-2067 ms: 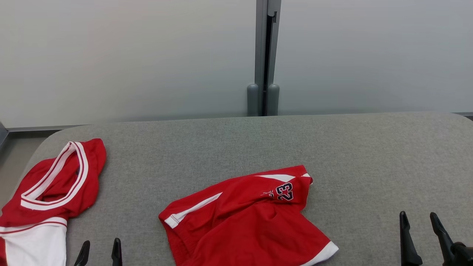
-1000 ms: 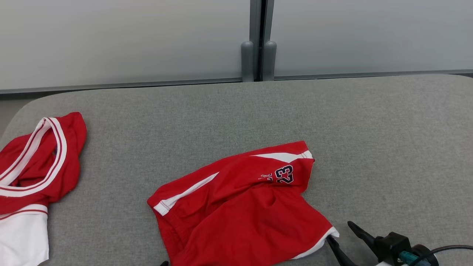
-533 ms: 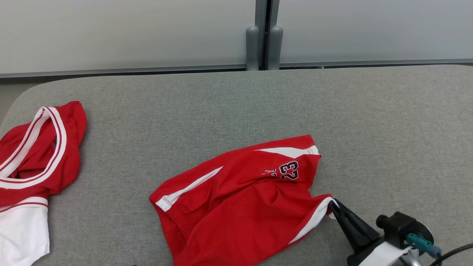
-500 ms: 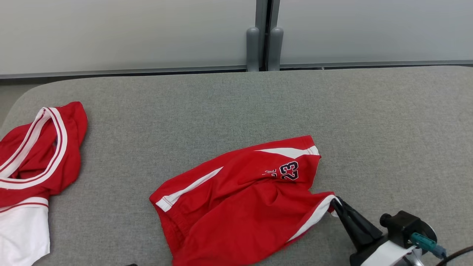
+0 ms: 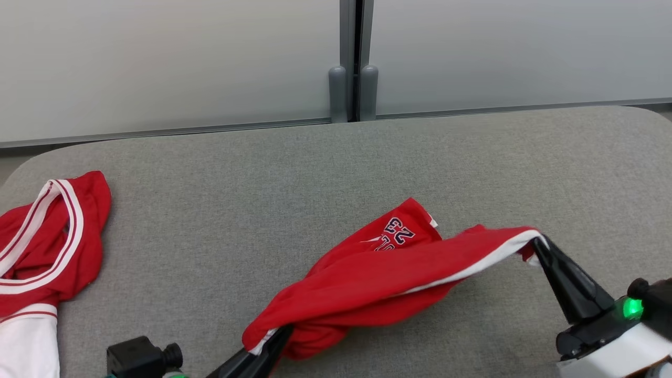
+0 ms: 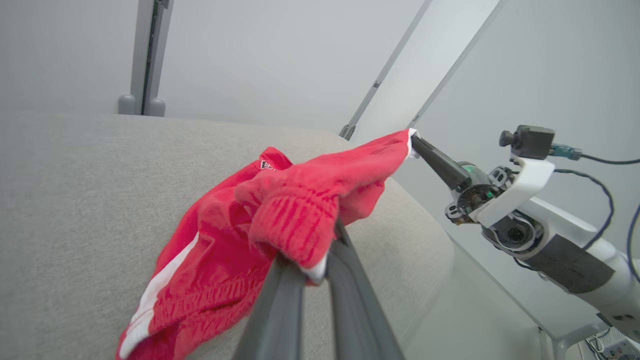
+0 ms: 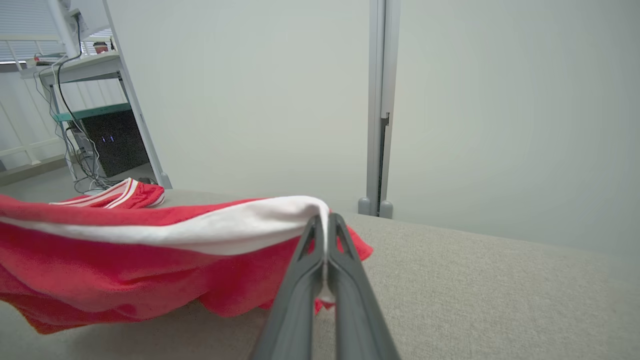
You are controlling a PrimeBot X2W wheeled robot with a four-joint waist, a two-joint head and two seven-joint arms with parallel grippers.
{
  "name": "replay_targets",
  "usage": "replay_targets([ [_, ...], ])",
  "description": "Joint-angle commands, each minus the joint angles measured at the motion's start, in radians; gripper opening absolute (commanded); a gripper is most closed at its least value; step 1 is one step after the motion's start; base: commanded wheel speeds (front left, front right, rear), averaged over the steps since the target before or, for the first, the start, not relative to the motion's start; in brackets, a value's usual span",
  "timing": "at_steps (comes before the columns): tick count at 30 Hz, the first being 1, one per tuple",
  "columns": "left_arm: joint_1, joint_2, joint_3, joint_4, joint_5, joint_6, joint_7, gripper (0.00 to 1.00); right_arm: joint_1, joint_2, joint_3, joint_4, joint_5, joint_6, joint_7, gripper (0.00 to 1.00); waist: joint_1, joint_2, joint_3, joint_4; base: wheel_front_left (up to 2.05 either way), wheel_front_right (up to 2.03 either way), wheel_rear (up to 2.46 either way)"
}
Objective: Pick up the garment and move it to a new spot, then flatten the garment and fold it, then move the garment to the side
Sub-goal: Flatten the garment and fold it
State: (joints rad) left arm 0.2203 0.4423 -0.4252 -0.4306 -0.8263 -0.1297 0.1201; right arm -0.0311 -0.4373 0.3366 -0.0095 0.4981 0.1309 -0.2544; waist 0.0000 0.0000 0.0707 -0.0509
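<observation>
The garment (image 5: 388, 273) is a pair of red shorts with white trim and a dark "23", stretched between both grippers just above the grey table (image 5: 262, 173). My left gripper (image 5: 273, 341) is shut on its near-left edge by the waistband (image 6: 295, 225). My right gripper (image 5: 538, 247) is shut on the white-trimmed leg hem (image 7: 280, 222) at the right. Between the two grips the cloth hangs in a bunched band, its underside resting on the table. The left wrist view shows the right gripper (image 6: 417, 145) pinching the far corner.
A second red and white garment (image 5: 47, 247), a jersey, lies crumpled at the table's left edge. A grey partition wall with a vertical post (image 5: 353, 63) runs behind the table. The padded top has open room at the back and right.
Both grippers have closed on the shorts and lifted their edges. The shorts, lying flat before, now hang bunched between them, pulled up and to the right. The head camera has also shifted.
</observation>
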Motion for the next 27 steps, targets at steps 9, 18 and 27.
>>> replay_targets([
  [9,-0.281,0.054,0.112,-0.179,-0.176,0.012,0.154,0.00,-0.141,-0.151,-0.091,-0.272,0.079,0.000,0.173,0.00,0.0000,0.0000,0.097,-0.045,0.00,0.00,0.00],
  [18,-0.887,0.025,0.164,0.161,-0.215,0.052,0.314,0.00,-0.684,-0.115,-0.054,-0.105,0.145,0.000,0.291,0.00,0.0000,0.0000,0.311,-0.064,0.00,0.00,0.00],
  [27,-1.384,-0.072,0.174,0.612,-0.047,0.049,0.150,0.00,-1.189,0.101,-0.043,0.307,0.027,0.000,0.173,0.00,0.0000,0.0000,0.456,-0.097,0.00,0.00,0.00],
])
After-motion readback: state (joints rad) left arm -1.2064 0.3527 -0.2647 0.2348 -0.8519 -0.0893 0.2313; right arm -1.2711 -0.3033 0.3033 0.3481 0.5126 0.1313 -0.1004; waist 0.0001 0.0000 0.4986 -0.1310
